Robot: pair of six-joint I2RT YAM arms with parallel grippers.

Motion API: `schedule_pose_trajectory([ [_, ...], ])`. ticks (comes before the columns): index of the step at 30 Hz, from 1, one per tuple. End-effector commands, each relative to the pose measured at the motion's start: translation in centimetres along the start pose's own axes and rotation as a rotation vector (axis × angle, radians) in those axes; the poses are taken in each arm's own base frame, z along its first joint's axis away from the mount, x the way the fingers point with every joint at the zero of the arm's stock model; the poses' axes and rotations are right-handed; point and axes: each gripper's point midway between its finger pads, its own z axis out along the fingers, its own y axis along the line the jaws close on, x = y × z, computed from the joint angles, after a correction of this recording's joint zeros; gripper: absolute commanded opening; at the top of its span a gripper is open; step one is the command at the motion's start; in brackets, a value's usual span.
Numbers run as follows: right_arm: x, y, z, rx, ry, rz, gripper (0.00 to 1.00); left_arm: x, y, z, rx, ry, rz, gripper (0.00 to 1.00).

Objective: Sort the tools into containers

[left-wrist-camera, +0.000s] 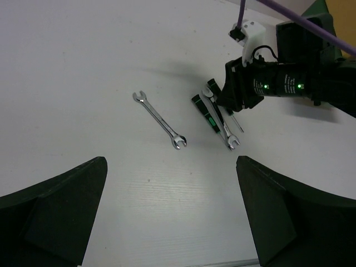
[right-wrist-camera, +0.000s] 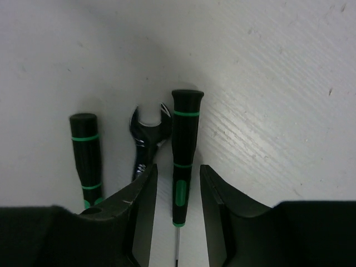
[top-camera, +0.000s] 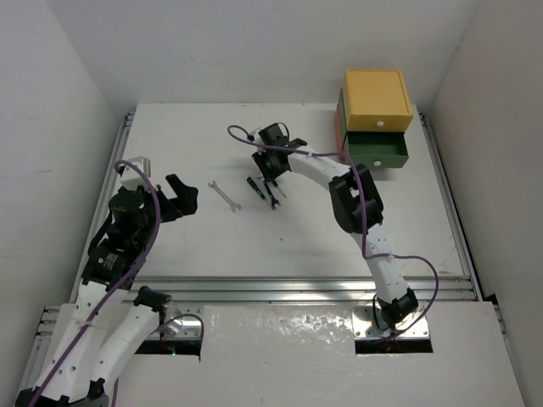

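Straddling screwdriver [right-wrist-camera: 183, 139] mid-handle, right gripper [right-wrist-camera: 178, 169] jaws narrow, not touching yet; left gripper [left-wrist-camera: 169, 164] spread wide. Light, stiff, prob rolls, so pinch black handle.

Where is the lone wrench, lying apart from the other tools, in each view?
Top external: the lone wrench lies left of the picture's centre.
Left wrist: just left of centre.
Right wrist: not in it; that is a second wrench.
Shared landmark: the green-banded screwdriver nearest it.
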Motion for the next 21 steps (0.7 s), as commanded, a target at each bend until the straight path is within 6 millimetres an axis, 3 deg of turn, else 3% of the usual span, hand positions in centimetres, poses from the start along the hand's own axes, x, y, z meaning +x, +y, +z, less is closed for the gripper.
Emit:
schedule_pose_trajectory([
  [1, -0.1, -0.5, -0.4, 0.021, -0.013, -0.021, 0.37, -1.2, -0.4, -0.1, 0.022, -0.046, -0.01, 1.0],
  [5, 1.5, -0.8, 0.5, 0.036, 0.032, -0.025, 0.31, -1.1, -0.5, -0.1, 0.027, -0.046, -0.01, 1.0],
  [7, 1.6, -0.8, 0.2, 0.036, 0.032, -0.022, 0.17, -1.1, -0.5, -0.1, 0.03, -0.046, -0.01, 1.0],
  [8, 1.0, -1.0, -0.8, 0.051, 0.017, -0.015, 0.09, -1.2, -0.6, -0.2, 0.032, -0.05, -0.011, 1.0],
  [10, -0.4, -1.4, -2.5, 0.075, -0.034, 0.031, 0.07, -1.2, -0.6, -0.2, 0.034, -0.048, -0.01, 1.0],
  [11, -2.9, -1.9, -5.7, 0.105, -0.112, 0.054, 0.05, -1.1, -0.6, -0.2, 0.034, -0.046, -0.01, 1.0],
  [12, -2.6, -2.1, -6.9, 0.113, -0.124, 0.117, 0.03, -1.1, -0.7, -0.2, 0.036, -0.045, -0.01, 1.0],
  [13, -3.6, -2.9, -8.7, 0.132, -0.174, 0.178, 0.01, -1.1, -0.6, -0.1, 0.034, -0.044, -0.009, 1.0],
  [14, -6.3, -4.2, -13.6, 0.172, -0.285, 0.249, 0.01, -1.1, -0.7, -0.2, 0.038, -0.044, -0.008, 1.0],
  [15, -4.7, -4.5, -14.5, 0.167, -0.287, 0.366, 0.01, -1.1, -0.7, -0.2, 0.038, -0.044, -0.008, 1.0],
  [17, -5.7, -7.4, -18.6, 0.169, -0.433, 0.526, 0.0, -1.2, -0.6, -0.2, 0.036, -0.047, -0.009, 1.0],
  [18, -4.8, -7.9, -21.7, 0.145, -0.494, 0.648, 0.0, -1.2, -0.6, -0.2, 0.036, -0.048, -0.009, 1.0],
  [19, -4.3, -10.8, -23.5, 0.188, -0.555, 0.747, 0.0, -1.2, -0.6, -0.2, 0.036, -0.048, -0.009, 1.0],
  [20, -1.8, -12.3, -23.7, 0.243, -0.548, 0.823, 0.0, -1.1, -0.7, -0.2, 0.04, -0.047, -0.009, 1.0],
  [21, -0.7, -14.5, -25.3, 0.338, -0.597, 0.907, 0.0, -1.1, -0.7, -0.2, 0.042, -0.046, -0.008, 1.0],
])
